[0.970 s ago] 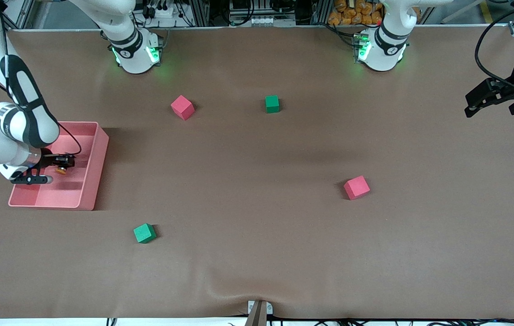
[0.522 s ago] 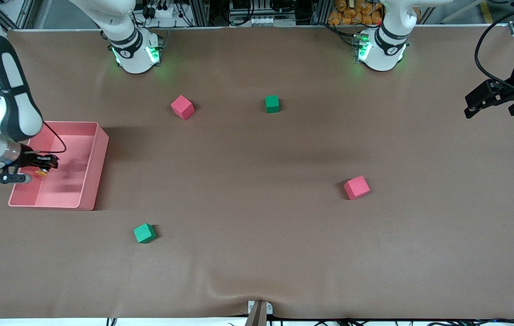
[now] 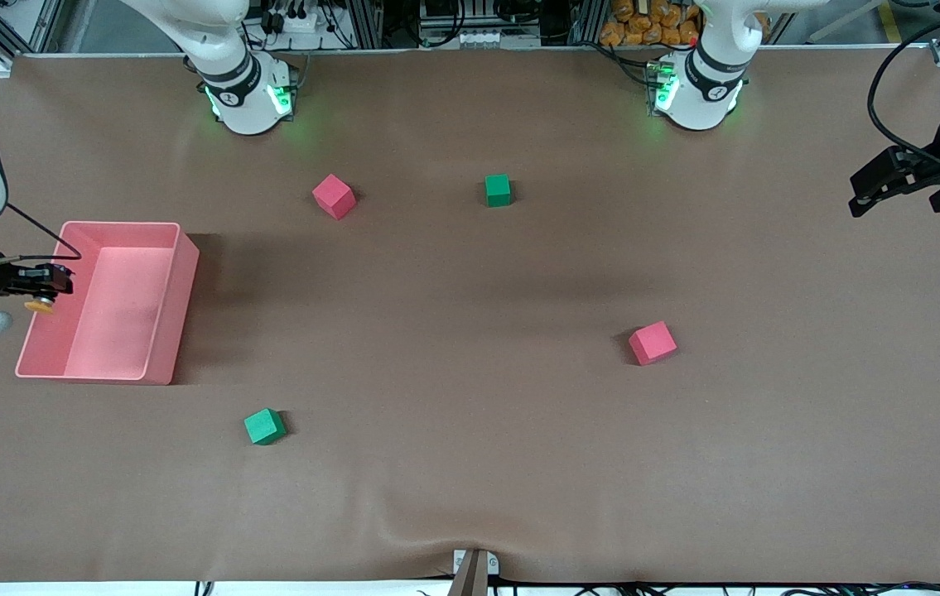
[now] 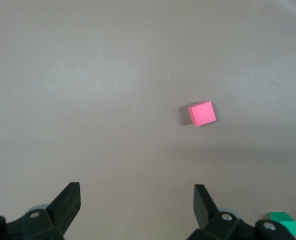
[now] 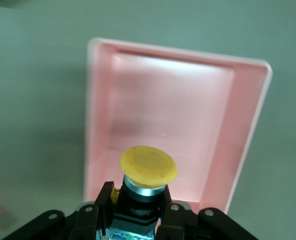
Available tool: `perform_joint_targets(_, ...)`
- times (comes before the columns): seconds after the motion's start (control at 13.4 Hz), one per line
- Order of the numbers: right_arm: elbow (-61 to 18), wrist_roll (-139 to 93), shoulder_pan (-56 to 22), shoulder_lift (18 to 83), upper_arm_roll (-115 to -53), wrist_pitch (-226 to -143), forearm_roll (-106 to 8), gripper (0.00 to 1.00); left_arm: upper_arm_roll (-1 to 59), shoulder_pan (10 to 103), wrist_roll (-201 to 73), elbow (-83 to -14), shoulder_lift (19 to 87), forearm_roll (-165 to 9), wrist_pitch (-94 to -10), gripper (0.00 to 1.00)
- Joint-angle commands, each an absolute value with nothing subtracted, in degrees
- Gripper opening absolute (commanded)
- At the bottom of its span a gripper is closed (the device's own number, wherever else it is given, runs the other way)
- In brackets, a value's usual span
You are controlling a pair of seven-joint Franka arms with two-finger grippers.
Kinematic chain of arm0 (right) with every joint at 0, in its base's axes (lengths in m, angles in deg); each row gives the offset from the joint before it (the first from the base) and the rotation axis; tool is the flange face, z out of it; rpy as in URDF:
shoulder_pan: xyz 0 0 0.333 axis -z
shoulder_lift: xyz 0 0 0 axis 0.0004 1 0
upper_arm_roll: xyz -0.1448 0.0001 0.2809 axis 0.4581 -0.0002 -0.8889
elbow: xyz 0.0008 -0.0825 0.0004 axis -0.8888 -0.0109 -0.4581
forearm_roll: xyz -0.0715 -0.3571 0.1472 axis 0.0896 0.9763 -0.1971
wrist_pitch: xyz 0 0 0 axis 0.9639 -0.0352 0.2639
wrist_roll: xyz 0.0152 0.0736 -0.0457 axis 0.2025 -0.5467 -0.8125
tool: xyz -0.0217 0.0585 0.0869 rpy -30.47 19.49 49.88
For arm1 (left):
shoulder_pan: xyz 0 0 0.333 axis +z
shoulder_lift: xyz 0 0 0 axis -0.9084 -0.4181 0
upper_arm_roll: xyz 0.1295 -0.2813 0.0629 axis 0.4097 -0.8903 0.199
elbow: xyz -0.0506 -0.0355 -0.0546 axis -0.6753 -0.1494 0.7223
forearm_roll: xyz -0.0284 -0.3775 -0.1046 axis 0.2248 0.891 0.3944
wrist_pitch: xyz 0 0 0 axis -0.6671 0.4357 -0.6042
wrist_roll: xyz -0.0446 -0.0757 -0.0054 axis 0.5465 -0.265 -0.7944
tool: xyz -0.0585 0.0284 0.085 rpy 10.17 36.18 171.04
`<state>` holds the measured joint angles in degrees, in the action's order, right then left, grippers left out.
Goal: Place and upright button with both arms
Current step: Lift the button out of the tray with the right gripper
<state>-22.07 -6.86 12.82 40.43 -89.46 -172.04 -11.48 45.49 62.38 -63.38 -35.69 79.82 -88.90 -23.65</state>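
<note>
At nine o'clock on my front view, the right gripper [image 3: 37, 290] hangs in the air over the rim of a pink tray [image 3: 175, 290] at the right arm's end of the table. Its two fingers are clamped tight on the button [image 3: 40, 305], which it holds by the dark body (the round orange cap points away from the wrist). From the right wrist view I see the same grip up close: the button [image 5: 147, 172] sits between the black fingers [image 5: 173, 215], its cap over the inside of the tray [image 5: 247, 130].

Out at two o'clock, the left gripper [image 3: 867, 192] waits in the air over the left arm's end of the table, with its fingers [image 4: 68, 202] spread wide and nothing between them.

Four small cubes lie on the brown table [image 3: 470, 463]. One pink cube [image 3: 334, 196] and one green cube [image 3: 498, 189] sit toward twelve o'clock, near the arm bases. Another pink cube [image 3: 653, 343] lies toward four o'clock, and it also shows in the left wrist view [image 4: 202, 113]. Another green cube [image 3: 264, 426] lies at seven o'clock, nearer to the front camera than the tray.
</note>
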Motion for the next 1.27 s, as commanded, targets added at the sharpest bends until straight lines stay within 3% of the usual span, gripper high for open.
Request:
perform_joint_targets(0.0,-18.2,-6.2,6.2,41.4,-89.3,-169.6,-14.9,0.00,45.4,62.6,-62.9,-35.7,79.8,-88.9,-24.0,1.00)
perform_joint_targets(0.45,-15.3,-6.4,-8.0,42.5,-89.1,-170.3,-17.4,0.00,45.5,64.1,-63.0,-35.7,79.8,-88.1,-24.0,1.00)
perform_joint_targets(1.19,0.2,-26.0,-29.1,60.0,-89.1,-176.8,-17.5,0.00,45.0,63.5,-63.1,-35.5,79.9,-88.4,-24.0,1.00)
